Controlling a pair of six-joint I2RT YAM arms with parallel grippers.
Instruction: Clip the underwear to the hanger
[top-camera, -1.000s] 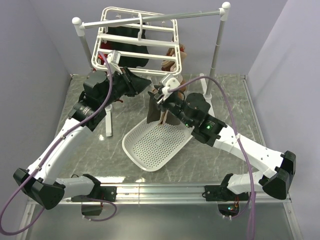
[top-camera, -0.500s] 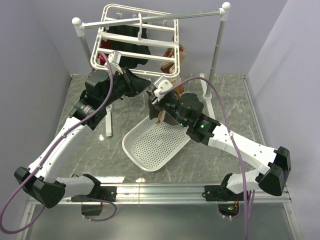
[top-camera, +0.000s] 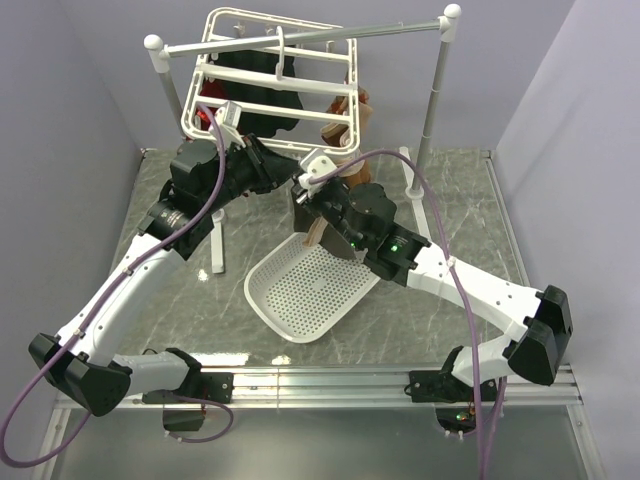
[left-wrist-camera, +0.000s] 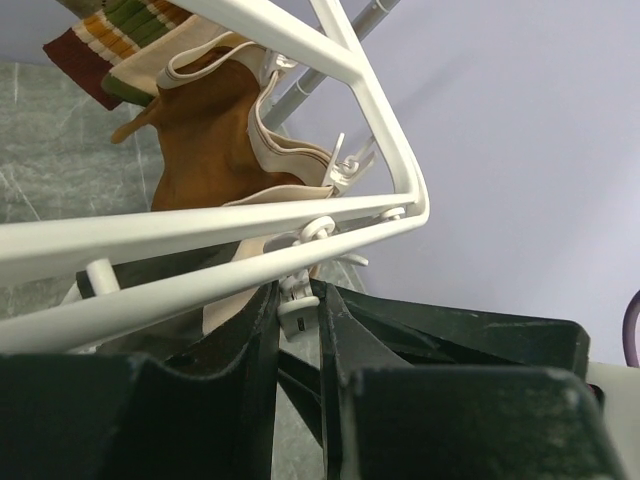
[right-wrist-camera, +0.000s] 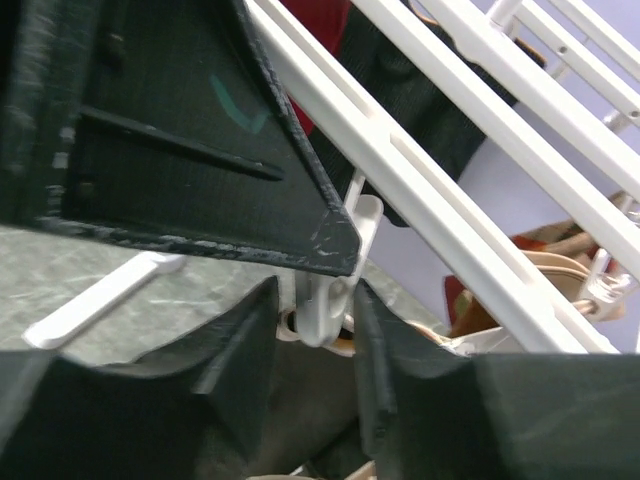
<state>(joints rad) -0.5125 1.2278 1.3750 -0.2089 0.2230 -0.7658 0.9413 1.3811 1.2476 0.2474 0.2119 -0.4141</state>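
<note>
White hanger (top-camera: 270, 78) tilted, underwear (top-camera: 312, 238) dangling lengthwise from its clip

Glossy white plastic hanger (top-camera: 280, 82); matt cloth underwear (top-camera: 312, 232); smooth marbled stone-look tabletop (top-camera: 220, 310); matt perforated plastic basket (top-camera: 300, 295).

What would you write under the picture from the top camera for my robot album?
Left gripper pinches a clip of the hanger; right gripper is open around it and the underwear, over the basket.
</note>
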